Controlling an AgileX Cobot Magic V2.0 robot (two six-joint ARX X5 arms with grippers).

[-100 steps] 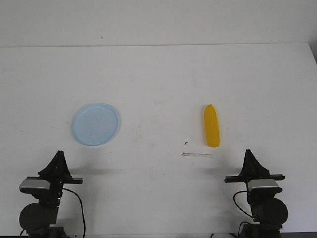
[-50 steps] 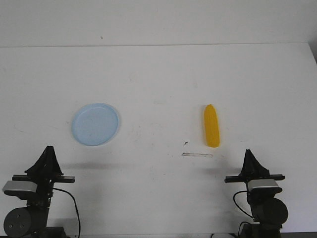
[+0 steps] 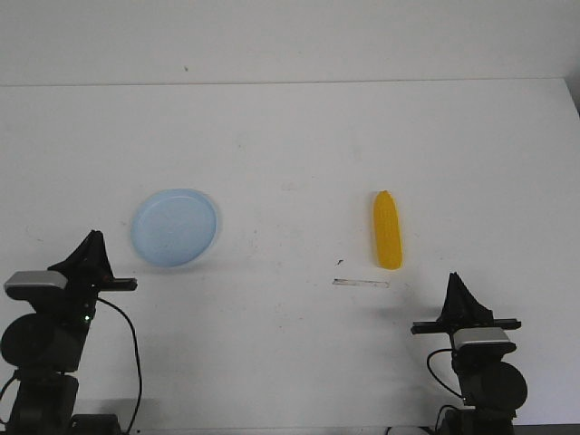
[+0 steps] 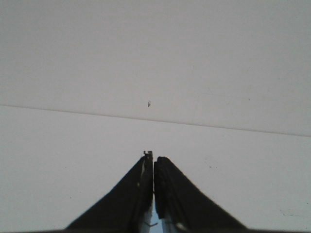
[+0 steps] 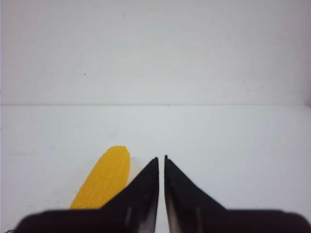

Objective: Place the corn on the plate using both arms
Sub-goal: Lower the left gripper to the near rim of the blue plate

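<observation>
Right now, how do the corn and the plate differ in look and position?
The corn is bright yellow, elongated and tapered; the plate is pale blue, round and shallow. The corn lies ahead of the right gripper; the plate lies ahead of the left gripper. The plate is wider than the corn is long. Both rest untouched on the white table.

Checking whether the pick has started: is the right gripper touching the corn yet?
Apart. The front view shows bare table between the right gripper and the corn, which lies alone beyond it, jaws together and empty.
</observation>
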